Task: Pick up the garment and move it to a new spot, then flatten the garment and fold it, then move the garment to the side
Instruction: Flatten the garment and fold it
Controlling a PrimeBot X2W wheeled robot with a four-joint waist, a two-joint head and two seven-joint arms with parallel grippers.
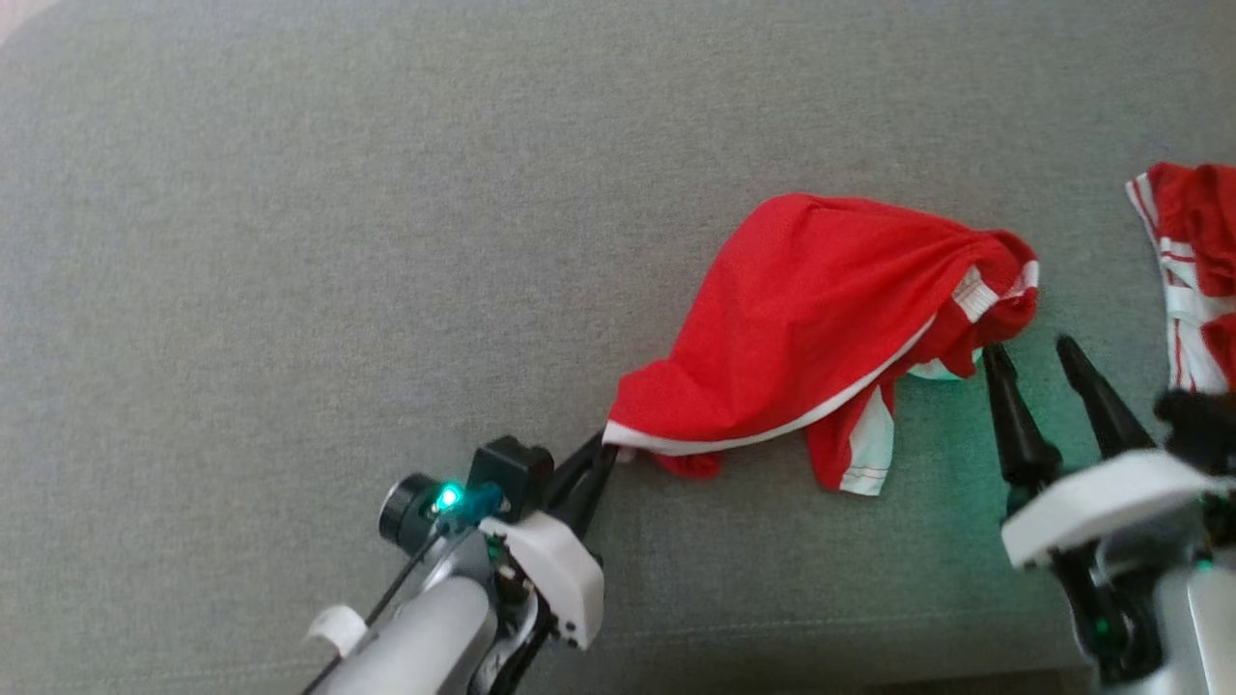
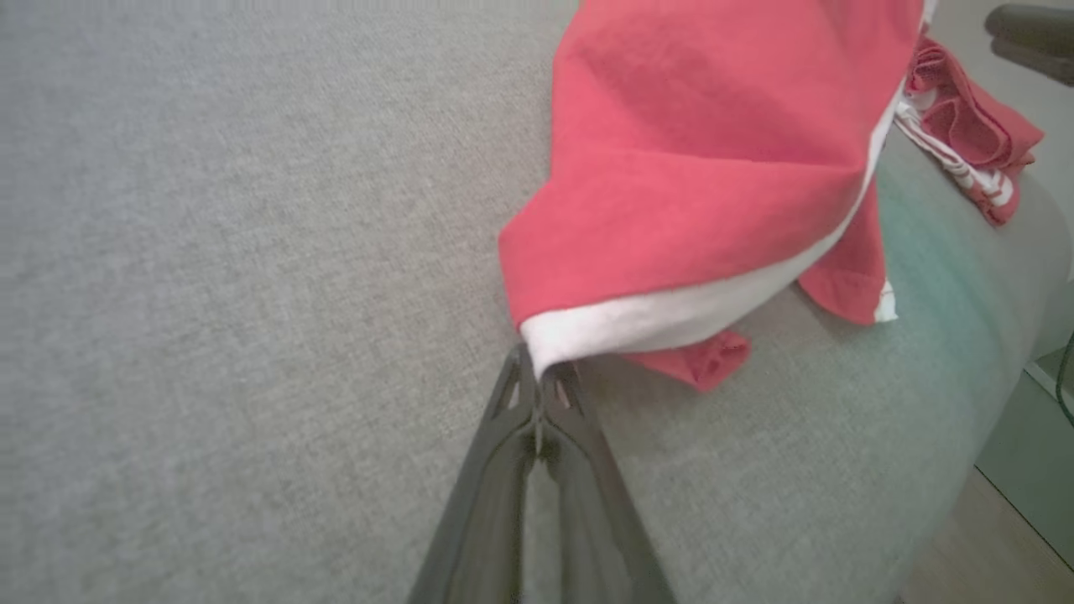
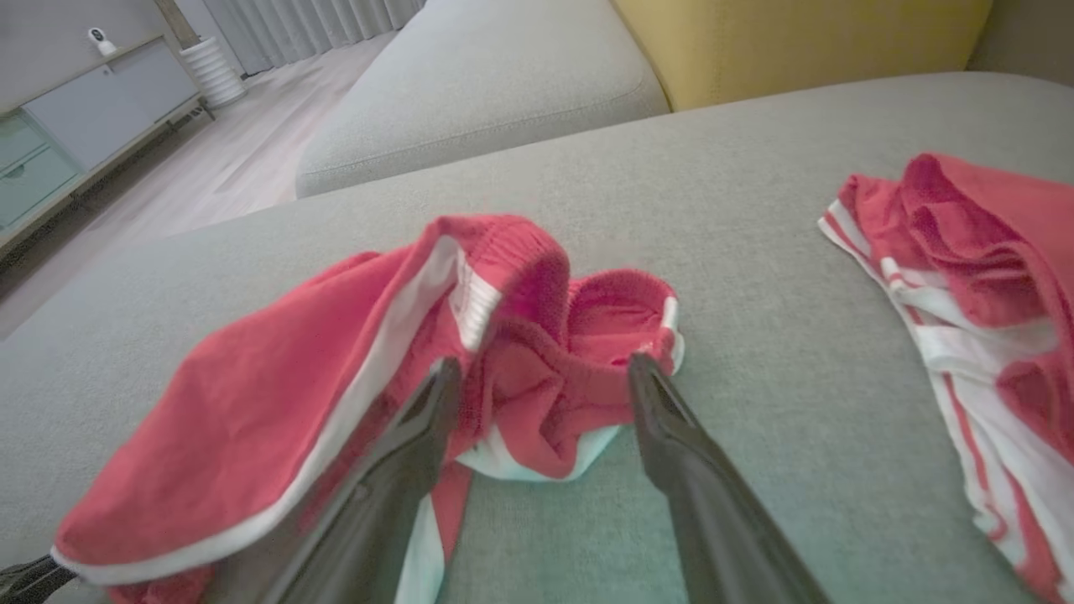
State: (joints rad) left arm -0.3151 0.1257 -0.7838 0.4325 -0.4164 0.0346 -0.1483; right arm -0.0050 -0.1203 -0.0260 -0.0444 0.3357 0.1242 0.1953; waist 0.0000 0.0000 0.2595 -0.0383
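Left gripper (image 1: 606,446) pinches the lower-left hem of the crumpled red white-trimmed fabric shorts (image 1: 811,319); right gripper (image 1: 1031,347), jaws apart, sits beside their right-hand waistband

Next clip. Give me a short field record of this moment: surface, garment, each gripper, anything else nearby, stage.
surface: grey sofa cushion
garment: red garment with white trim, crumpled on the cushion
left gripper: shut on the garment's white-edged corner
right gripper: open, fingertips at the gathered end of the garment, not closed on it
other: second red-and-white garment to the right, apart from the first
stage: one corner gripped; garment not yet flattened or folded
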